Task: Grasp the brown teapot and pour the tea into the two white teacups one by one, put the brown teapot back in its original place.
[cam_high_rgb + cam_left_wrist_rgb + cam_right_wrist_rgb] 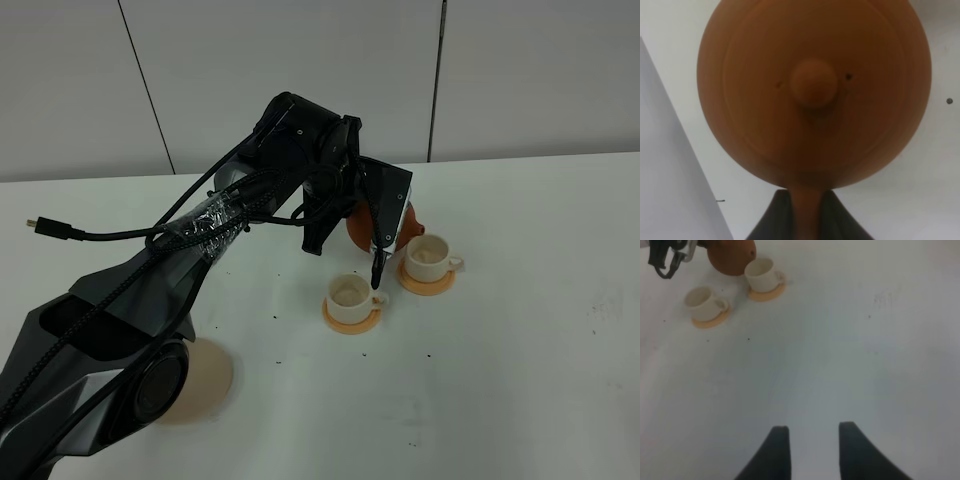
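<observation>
The brown teapot hangs above the table just behind the two white teacups, mostly hidden by my left gripper. That gripper is shut on the handle, and the teapot fills the left wrist view, lid and knob facing the camera. One teacup and the other teacup each stand on an orange coaster. The teapot sits close beside the far cup, the near cup further off. No tea is visible. My right gripper is open and holds nothing.
The original place, a pale beige disc, lies at the front left, partly behind the left arm's base. A black cable with a small plug hangs over the table at the left. A white wall stands behind the table.
</observation>
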`<action>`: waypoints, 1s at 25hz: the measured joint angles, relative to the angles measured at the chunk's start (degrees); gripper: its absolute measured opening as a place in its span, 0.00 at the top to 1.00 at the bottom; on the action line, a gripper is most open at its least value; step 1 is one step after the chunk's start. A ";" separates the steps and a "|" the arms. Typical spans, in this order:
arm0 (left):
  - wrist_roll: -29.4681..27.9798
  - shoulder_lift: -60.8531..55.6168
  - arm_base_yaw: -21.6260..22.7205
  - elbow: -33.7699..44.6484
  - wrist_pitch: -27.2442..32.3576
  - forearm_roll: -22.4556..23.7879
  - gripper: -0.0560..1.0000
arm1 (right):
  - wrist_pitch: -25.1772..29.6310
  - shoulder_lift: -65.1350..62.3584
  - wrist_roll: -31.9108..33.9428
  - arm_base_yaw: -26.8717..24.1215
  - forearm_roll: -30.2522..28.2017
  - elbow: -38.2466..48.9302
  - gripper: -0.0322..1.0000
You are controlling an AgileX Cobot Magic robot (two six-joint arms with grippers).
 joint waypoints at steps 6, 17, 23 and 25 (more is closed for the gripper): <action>0.00 0.00 0.00 0.00 -0.05 0.48 0.79 | 0.00 0.00 0.00 0.00 0.00 0.00 0.74; -0.05 -1.10 0.00 0.00 0.25 2.50 0.79 | 0.00 0.00 0.00 0.00 0.00 0.00 0.74; 0.11 -1.16 0.00 0.00 0.30 2.56 0.79 | 0.00 0.00 0.00 0.00 0.00 0.00 0.74; 0.29 -1.16 -0.06 0.00 0.30 2.56 0.79 | 0.00 0.00 0.00 0.00 0.00 0.00 0.74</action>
